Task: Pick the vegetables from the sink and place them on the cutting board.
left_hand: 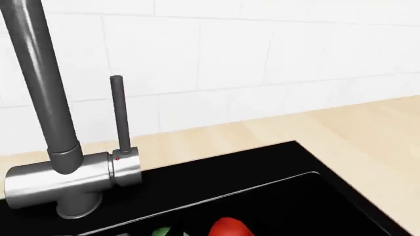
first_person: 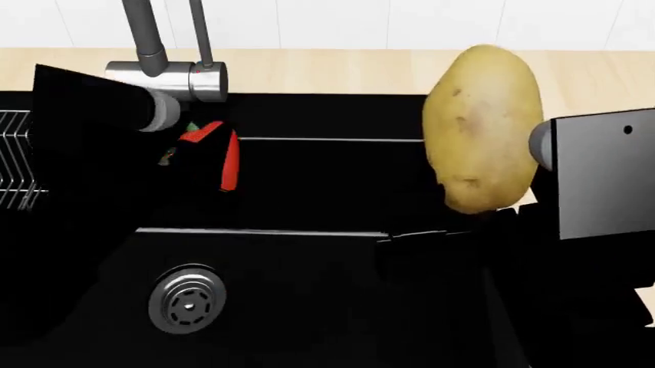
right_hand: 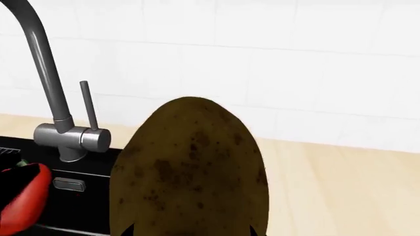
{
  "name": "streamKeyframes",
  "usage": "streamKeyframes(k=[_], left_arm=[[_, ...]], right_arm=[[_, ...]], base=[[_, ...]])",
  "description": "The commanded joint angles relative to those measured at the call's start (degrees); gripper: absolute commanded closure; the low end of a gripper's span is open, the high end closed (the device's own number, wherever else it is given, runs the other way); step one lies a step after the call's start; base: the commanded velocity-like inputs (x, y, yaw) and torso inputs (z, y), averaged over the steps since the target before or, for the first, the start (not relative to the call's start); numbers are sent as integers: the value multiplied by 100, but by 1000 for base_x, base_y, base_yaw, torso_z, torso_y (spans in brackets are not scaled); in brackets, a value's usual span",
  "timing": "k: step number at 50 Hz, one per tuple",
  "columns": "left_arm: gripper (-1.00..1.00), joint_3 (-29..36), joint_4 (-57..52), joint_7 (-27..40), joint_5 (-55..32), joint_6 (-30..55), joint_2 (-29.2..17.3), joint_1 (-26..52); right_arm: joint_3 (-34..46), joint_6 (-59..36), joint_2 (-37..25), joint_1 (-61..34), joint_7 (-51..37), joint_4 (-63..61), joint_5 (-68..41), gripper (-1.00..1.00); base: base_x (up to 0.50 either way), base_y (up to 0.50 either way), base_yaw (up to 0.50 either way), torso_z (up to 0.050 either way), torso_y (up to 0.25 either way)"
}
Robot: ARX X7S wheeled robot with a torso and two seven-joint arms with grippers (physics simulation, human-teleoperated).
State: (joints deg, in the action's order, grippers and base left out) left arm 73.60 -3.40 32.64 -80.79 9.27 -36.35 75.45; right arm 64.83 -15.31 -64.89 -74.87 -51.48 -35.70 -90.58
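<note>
Potato (first_person: 481, 126) raised upright at the right of the head view, over the sink's right edge, its lower end against dark gripper parts; tan skin, brown specks. In the right wrist view, same potato (right_hand: 190, 167) filling the lower centre, dark finger edges just visible at its base. Right gripper (first_person: 481, 222) clamped on the potato.

Red bell pepper (first_person: 220, 153) at upper left of centre in the head view, lifted above the black basin just below the faucet, partly hidden by the dark left arm. Sliver of it (left_hand: 228, 227) at the bottom edge of the left wrist view, green stem beside it; also at the lower left of the right wrist view (right_hand: 23, 201). Left gripper fingers lost in black against black, but closed on the pepper.

Sink (first_person: 307, 307) spanning most of the head view, round steel drain (first_person: 187, 299) at lower left. Grey faucet (first_person: 164, 73) at upper left. Wire rack (first_person: 15, 161) at far left edge. Light wood counter (first_person: 327, 69) along the top, white tiled wall (left_hand: 262, 54) behind.
</note>
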Motion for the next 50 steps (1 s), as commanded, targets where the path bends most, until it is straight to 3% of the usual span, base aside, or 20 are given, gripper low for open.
streamKeyframes(k=[1,18,38,50], left_arm=[[100,-241,-1035,193,130,-418,-775,-133],[100,-405,-1193,160,55,-718,-1264,-404],[100,-387,-1268,259,-67,-524,-1151,-313],[100,-356,-1210,265,30,-570,-1113,-421]], right_arm=[[-52,122,-109,137,119,-1,217,100],[-4,198,-236,322,274,-35,436,100],[-17,-48,-44,165,161,87,216,100],[-18,111,-53,313,278,95,376,100]], base=[[0,0,0,0,0],[0,0,0,0,0],[-280,-2,0,0,0],[-47,-201,0,0,0]])
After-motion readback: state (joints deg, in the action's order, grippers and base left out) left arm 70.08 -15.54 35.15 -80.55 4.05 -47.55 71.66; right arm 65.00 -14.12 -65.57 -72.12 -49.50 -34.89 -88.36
